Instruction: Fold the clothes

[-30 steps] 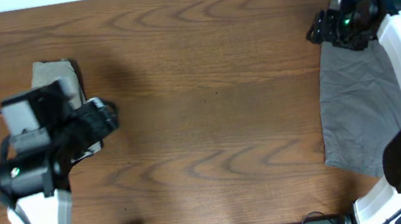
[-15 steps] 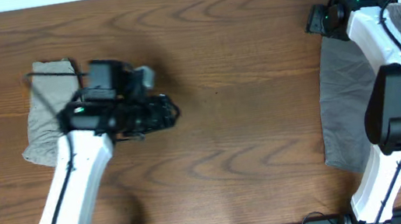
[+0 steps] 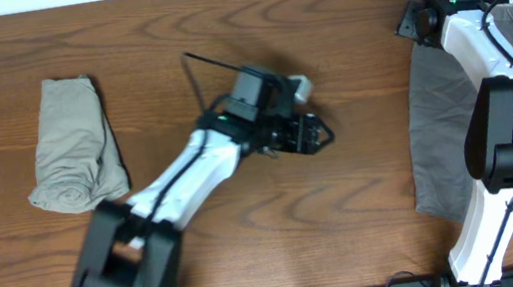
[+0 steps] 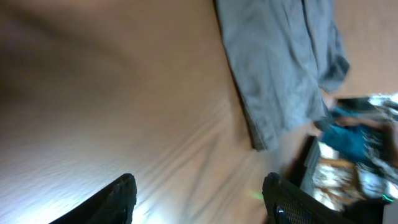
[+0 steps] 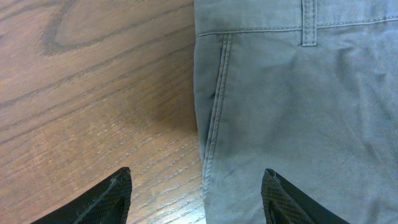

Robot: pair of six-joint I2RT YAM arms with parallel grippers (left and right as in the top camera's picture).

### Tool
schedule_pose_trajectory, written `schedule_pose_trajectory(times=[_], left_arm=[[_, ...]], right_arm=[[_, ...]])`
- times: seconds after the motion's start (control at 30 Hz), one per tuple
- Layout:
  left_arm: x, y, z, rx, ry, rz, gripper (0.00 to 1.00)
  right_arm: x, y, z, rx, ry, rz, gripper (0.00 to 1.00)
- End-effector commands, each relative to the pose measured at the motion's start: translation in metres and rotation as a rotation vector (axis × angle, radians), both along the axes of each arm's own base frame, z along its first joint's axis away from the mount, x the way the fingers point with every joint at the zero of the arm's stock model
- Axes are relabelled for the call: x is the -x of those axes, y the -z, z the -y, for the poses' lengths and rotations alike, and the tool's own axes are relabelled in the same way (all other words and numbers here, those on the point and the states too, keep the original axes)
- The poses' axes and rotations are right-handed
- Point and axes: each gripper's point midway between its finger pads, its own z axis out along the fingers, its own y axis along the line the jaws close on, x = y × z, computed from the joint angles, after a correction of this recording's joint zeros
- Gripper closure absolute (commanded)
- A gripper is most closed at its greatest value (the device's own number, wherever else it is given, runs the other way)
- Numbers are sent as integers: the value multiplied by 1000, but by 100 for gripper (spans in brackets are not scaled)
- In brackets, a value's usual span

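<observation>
Both hands are open and hold nothing: the left hand and the right hand.

Far on the left of the brown wooden surface lie the beige shorts. They are folded up into a small soft bundle, and no arm is touching them.

Next comes the left arm. It reaches out over the middle of the surface, well away from the beige shorts. Its hand points toward the right side. From the left wrist camera, the 2 black fingers stand wide apart with only bare wood between them. Farther ahead in that view are the grey shorts. That picture is blurry, and I cannot tell what the blue thing past the shorts is.

On the right side, the grey shorts lie spread out flat. The white right arm passes over part of them.

The right hand is at the far left corner of the grey shorts, by the waistband. From the right wrist camera, its 2 fingers are wide apart. 1 finger is over the wood and the other is over the grey cloth, with the left edge of the shorts between them. A belt loop and a long side seam show up close. I cannot tell if the fingers touch the cloth.
</observation>
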Motion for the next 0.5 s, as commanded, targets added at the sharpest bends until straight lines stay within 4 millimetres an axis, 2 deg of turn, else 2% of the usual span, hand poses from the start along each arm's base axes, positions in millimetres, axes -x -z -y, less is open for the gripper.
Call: schedule_pose_trajectory(times=[0.0,0.07,0.17,0.27,0.37,0.47], left_arm=[[19,2,27,95,61,-170,34],[22,5,32,99,77,-168,40],[18,1,32,104,72,-146,41],[10,-6,27,109,48,-124,41],[6,-12,21,112,34,-119,41],[6,-13,19,110,30,-126,41]], right_arm=[[3,6,18,5,61,-8,34],[3,9,19,-1,75,-8,35],[2,20,22,-3,94,-15,35],[0,39,23,-19,100,-31,35],[-4,61,15,-61,75,-41,35],[-7,76,11,-76,65,-43,40]])
